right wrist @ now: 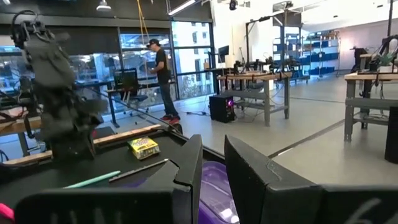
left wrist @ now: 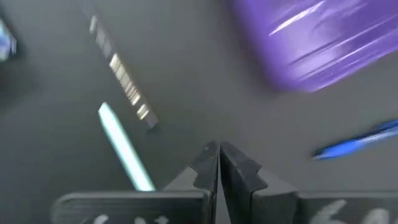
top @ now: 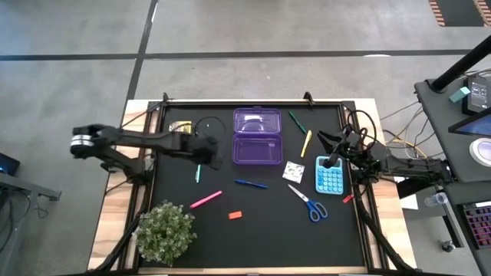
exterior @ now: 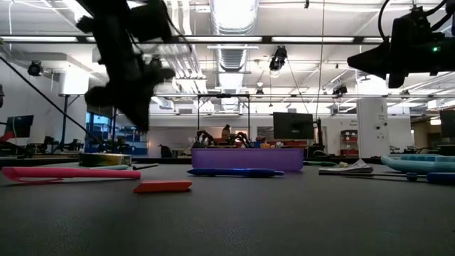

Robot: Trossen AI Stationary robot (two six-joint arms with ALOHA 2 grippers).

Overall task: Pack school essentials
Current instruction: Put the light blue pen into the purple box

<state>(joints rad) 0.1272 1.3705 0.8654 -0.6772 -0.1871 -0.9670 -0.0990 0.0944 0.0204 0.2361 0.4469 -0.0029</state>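
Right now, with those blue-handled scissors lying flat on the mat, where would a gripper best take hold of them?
Probably from straight above, across the narrow closed blades of the scissors, near the pivot. They lie flat and diagonal with clear mat around them; the looped handles are wider and harder to pinch. The right gripper, above the blue calculator, is nearest.

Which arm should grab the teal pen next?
Left, probably. The left gripper hovers, fingers shut, right above the teal pen, beside the purple case. The right gripper sits across the mat over the blue calculator.
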